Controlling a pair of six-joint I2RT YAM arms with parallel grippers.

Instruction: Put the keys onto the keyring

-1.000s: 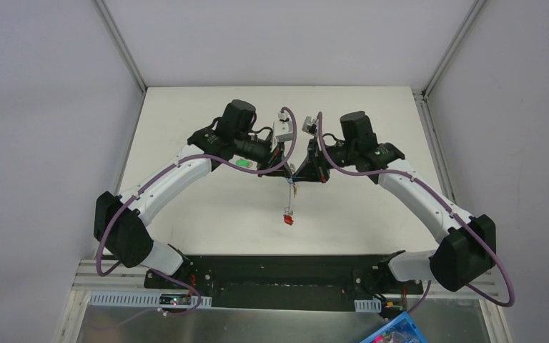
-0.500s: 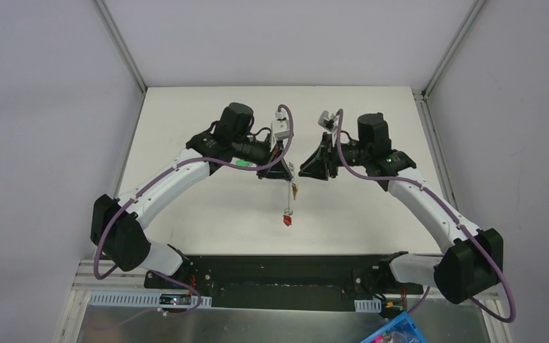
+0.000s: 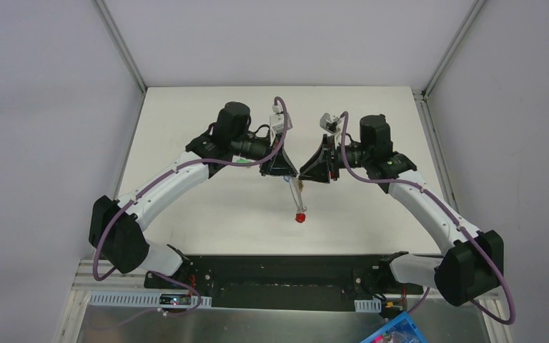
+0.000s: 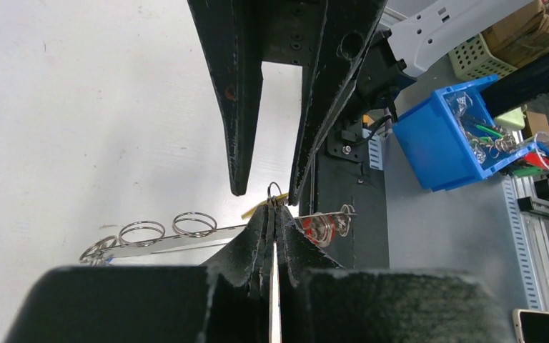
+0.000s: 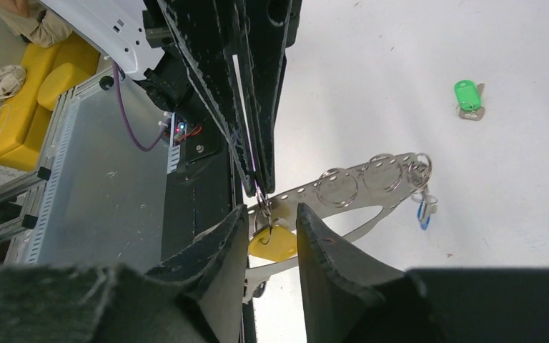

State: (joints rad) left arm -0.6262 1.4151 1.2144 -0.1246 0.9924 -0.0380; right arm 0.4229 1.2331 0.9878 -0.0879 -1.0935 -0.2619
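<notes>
The white table (image 3: 186, 121) fills the middle of the top view, and both arms reach inward to meet near its centre. In the left wrist view a blue bin (image 4: 436, 143) sits off the table at the right edge of the frame.

The left gripper (image 5: 257, 182) comes down from the top of the right wrist view. Its jaws are clenched on a small ring (image 4: 275, 191) partway along a perforated metal strip (image 5: 307, 189). The right gripper (image 4: 266, 193) has its jaws released. They stand one on each side of that pinched ring without touching it.

Seen from above, the strip hangs down the frame from the left jaws. Several larger rings (image 4: 141, 233) are threaded along it.

The red key (image 3: 300, 216) hangs at the strip's lower end. The yellow key (image 5: 271, 243) dangles just under the pinched ring, between the right jaws. The blue key (image 5: 422, 212) hangs from the strip's far end at the right. The green key (image 5: 466, 95) lies alone on the table in the upper right, well apart from the strip.
</notes>
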